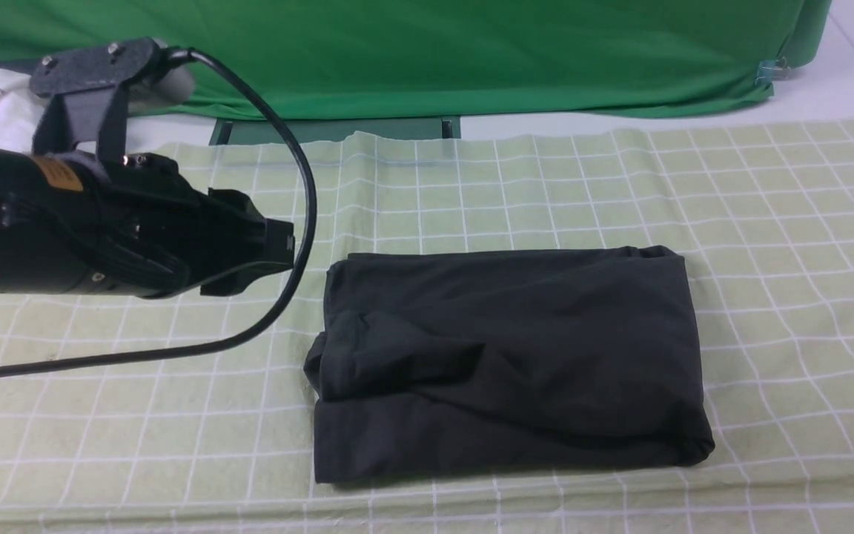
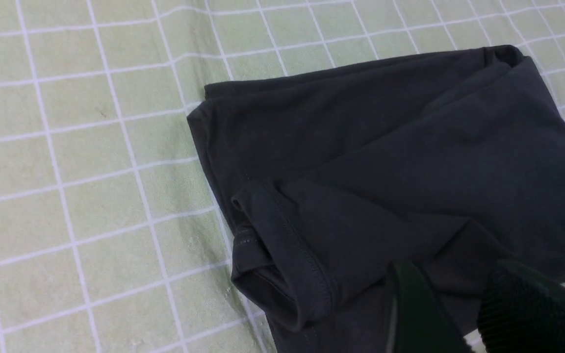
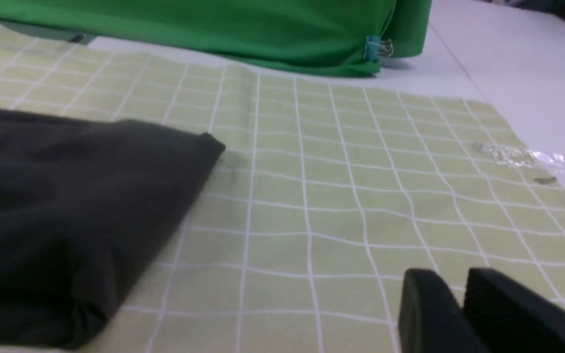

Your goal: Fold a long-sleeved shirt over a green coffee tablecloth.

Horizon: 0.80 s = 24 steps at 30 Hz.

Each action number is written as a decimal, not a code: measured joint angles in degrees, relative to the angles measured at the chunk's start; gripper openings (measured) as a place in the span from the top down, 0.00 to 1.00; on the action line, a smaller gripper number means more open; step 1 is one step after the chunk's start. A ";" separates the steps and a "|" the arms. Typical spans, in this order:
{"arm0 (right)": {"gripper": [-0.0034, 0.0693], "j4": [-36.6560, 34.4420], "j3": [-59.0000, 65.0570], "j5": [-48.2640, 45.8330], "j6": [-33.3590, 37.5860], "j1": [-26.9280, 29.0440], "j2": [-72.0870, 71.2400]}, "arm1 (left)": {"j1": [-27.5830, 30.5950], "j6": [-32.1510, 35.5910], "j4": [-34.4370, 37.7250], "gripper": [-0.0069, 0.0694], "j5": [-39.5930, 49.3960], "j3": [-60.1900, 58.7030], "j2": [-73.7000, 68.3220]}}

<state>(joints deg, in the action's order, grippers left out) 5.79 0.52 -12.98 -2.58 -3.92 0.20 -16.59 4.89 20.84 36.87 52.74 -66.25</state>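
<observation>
Long-sleeved shirt (image 1: 508, 363) folded on the green coffee tablecloth (image 1: 768, 222).
From my station, left end effector (image 1: 279, 256) hovers beside its left edge, parted, empty; right end effector (image 3: 459, 304) nearly clenched, gripping nothing, off its right side.

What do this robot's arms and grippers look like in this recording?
The left arm is matte black with an orange label, a grey bracket on top and a thick black cable looping off. Left gripper and right gripper have black fingers with ribbed pads.
</observation>
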 joint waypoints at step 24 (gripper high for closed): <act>0.70 -0.23 0.07 0.06 0.00 0.29 -0.20 | 0.00 1.45 -3.84 0.89 18.87 0.79 26.64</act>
<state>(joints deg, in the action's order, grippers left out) 5.56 0.59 -12.93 -2.58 -3.63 0.00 -16.59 6.34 17.00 55.73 53.53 -39.61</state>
